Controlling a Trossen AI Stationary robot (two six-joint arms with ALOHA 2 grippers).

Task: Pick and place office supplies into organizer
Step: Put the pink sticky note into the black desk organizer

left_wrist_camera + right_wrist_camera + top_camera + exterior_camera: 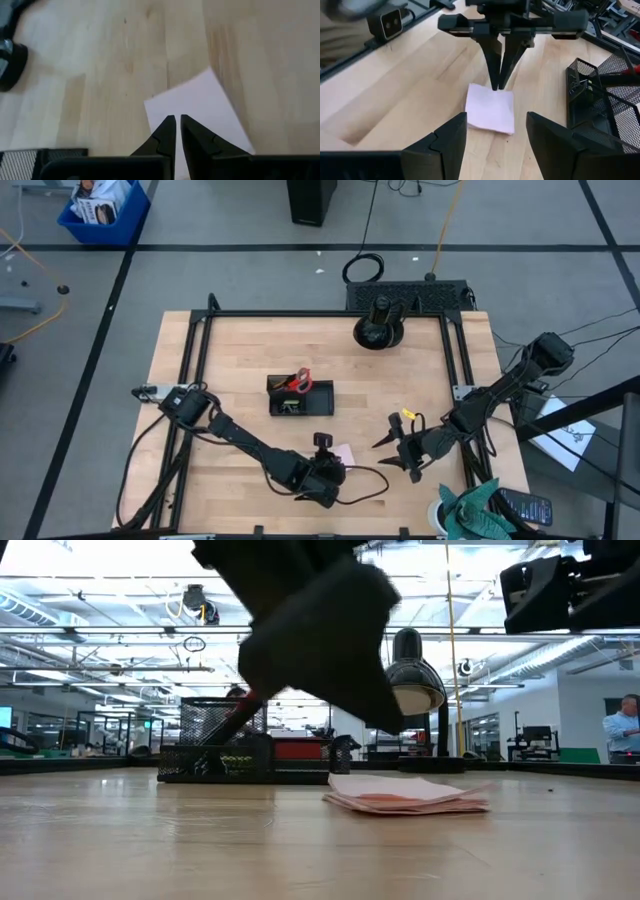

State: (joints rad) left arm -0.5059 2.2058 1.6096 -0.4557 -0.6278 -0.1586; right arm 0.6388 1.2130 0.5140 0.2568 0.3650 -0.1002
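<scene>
Pink sticky-note pad [490, 108]: lies flat on the tabletop [240, 355] near the front edge, corners slightly lifted in the low view. My left claw [177, 131] stands tip-down over its near edge, fingers nearly together with only a thin gap. I cannot tell whether the tips are touching the paper or pinching a sheet; nothing looks lifted. I judge the narrow set suits a thin, flat item that must be nipped at its edge.

Right claw [496, 131]: fingers partly open, empty, held well above the table and facing the pad from the right side, just apart from it. I read it as waiting, or ready to steady the pad.

Small yellow piece [407, 416]: shows beside the right arm; too small to identify.

Organizer [299, 396]: black mesh tray, mid-tabletop, well apart from the pad. Red-handled scissors [302, 379] stand upright in its taller compartment, handles up, since that compartment suits long items. Other contents are dark and hard to make out.

Round black stand [379, 330]: at the far edge, untouched.

Hidden: the left arm's body blocks much of the low view; the pad's near edge sits behind the left fingers in the wrist view.
</scene>
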